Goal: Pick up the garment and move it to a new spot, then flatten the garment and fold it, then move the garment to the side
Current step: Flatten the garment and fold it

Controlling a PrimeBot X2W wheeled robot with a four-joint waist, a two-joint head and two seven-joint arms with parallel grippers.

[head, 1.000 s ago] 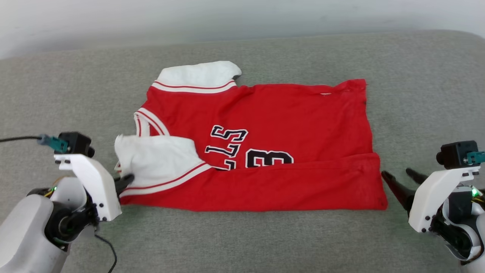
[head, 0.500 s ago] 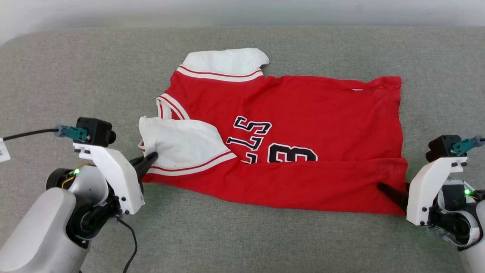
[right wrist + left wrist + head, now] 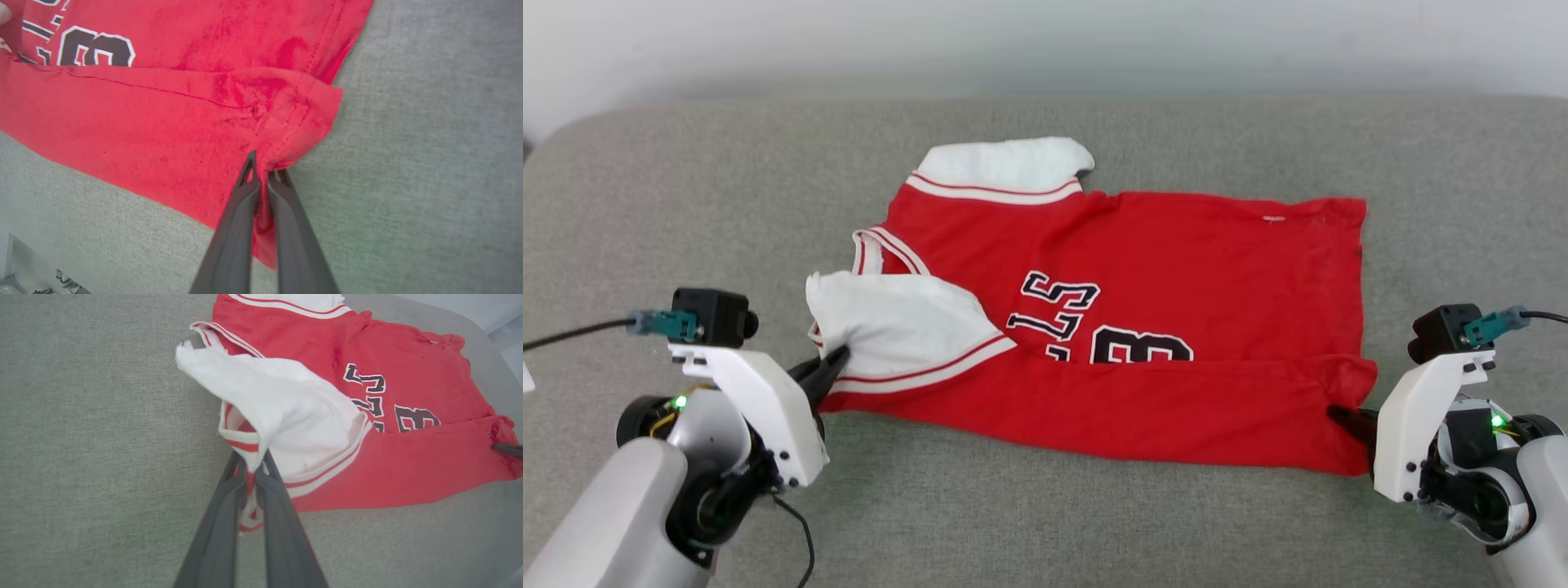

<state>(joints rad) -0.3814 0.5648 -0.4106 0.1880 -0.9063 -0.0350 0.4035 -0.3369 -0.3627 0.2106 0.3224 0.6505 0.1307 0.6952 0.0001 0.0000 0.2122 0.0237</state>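
The garment, a red jersey with white sleeves and black lettering, lies spread across the grey cushion with its near long edge folded up over the number. My left gripper is shut on the near white sleeve's striped cuff, which is bunched up off the surface; its dark fingers clamp the trim. At the other end my right gripper is shut on the folded hem corner, red cloth pinched between the two fingers. The far white sleeve lies flat.
The grey upholstered surface runs wide on all sides of the jersey, with a pale wall behind its far edge. A black cable trails under my left arm. Some white objects sit at the lower left corner of the right wrist view.
My right gripper moved in from beside the hem and shut on the folded corner. The head camera shifted. My left gripper kept its hold on the sleeve cuff.
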